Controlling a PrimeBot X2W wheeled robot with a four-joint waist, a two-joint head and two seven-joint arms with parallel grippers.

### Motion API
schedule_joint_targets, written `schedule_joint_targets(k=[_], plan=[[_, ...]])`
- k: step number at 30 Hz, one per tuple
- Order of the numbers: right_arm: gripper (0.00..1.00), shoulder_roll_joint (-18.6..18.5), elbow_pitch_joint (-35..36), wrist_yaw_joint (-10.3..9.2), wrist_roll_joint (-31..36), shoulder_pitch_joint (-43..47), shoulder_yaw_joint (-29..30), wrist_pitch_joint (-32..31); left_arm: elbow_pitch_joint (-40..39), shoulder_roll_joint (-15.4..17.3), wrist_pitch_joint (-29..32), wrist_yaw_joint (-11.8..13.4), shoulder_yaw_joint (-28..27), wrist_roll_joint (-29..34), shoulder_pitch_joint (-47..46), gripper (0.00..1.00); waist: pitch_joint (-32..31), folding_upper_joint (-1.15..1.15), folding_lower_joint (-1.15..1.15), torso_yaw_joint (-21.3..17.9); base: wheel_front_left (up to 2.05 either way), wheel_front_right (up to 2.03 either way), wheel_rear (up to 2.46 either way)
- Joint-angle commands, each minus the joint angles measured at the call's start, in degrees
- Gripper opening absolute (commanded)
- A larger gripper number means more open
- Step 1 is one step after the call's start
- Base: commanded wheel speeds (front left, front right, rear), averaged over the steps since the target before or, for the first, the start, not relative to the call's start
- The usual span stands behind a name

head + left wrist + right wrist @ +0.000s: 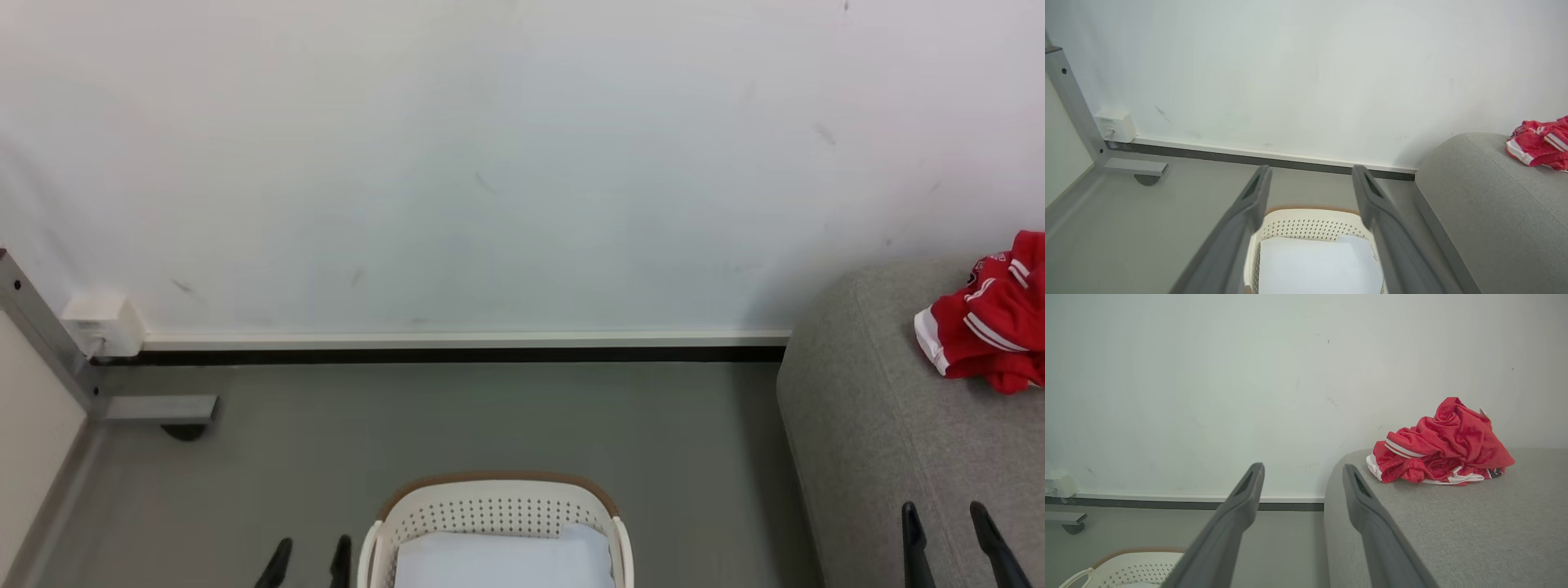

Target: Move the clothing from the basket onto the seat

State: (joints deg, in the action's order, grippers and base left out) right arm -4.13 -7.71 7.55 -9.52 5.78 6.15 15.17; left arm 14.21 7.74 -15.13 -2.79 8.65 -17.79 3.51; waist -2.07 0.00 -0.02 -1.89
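The red clothing (992, 322) with white stripes lies crumpled on the grey seat (882, 433) at the right, near the wall; the right wrist view has it as a heap (1439, 447). The cream basket (498, 506) stands on the floor at bottom centre, holding a pale blue-white pad (502, 559). My left gripper (312, 549) is open just left of the basket, nothing between its fingers. My right gripper (943, 514) is open over the seat's front part, well short of the clothing. In the left wrist view the basket (1310, 222) shows between the open fingers.
A white wall with a dark skirting strip runs behind the grey floor (490, 416). A metal frame leg with a foot (155, 407) and a white wall box (102, 325) stand at the far left.
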Motion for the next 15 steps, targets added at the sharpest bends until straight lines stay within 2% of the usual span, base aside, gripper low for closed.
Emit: schedule_joint_targets(k=[1, 15], plan=[[1.00, 0.5, -0.1, -0.14, 0.9, 1.7, 0.1, 0.0, 0.1, -0.7, 0.0, -0.7, -1.8, 1.4, 1.7, 1.00, -1.5, 0.00, 0.02, 0.0, 0.00, 0.00, 0.00], [1.00, 1.2, -0.8, -0.14, 1.3, 2.3, 0.2, 0.0, 0.8, -3.5, 0.0, -3.5, -6.8, 4.5, 2.4, 1.00, -2.7, 0.00, 0.02, -1.0, 0.00, 0.00, 0.00]])
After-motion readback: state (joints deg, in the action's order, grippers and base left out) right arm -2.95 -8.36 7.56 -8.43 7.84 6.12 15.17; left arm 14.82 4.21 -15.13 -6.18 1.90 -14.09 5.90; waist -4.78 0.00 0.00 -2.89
